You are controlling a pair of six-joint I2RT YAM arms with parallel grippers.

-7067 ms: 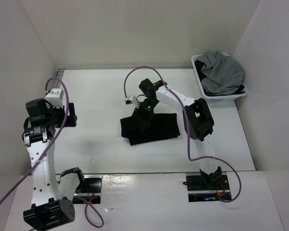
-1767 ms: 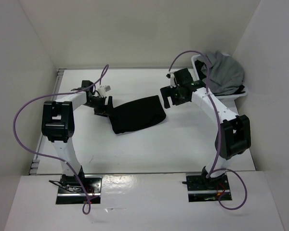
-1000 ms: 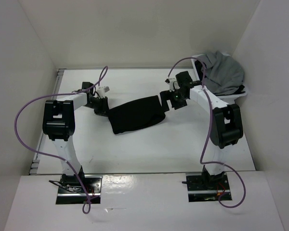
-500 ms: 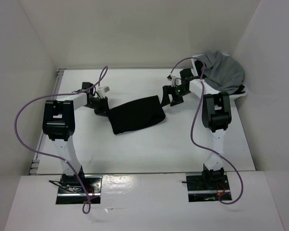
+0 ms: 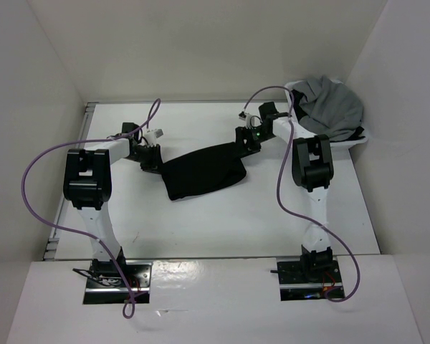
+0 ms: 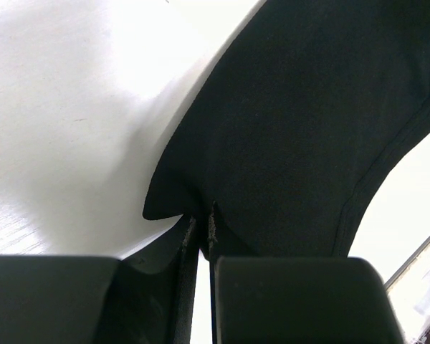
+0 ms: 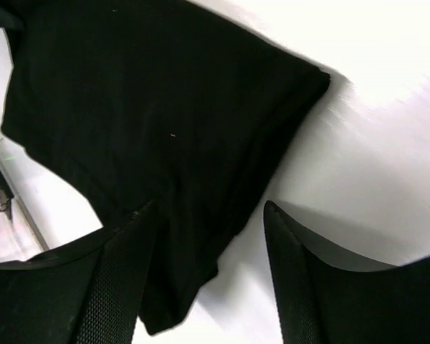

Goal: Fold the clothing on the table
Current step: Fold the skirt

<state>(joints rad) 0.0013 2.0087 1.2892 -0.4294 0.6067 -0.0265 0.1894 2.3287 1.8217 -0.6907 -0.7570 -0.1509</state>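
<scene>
Left tool [image 6: 199, 235] pinches the clothing [image 5: 201, 170] (its edge); right tool [image 7: 208, 279] gapes wide over it.

The whole table [image 5: 222, 222] is viewed from high above and behind the arm bases [image 5: 304, 269], facing down and forward toward the far wall [image 5: 201, 50]. The left wrist view is set very close along the left gripper [image 6: 198, 233] at one corner of the clothing [image 5: 204, 170], and the right wrist view equally close past the right gripper [image 7: 208, 206] at the opposite end. The clothing on the white table is shared by all three views.
</scene>
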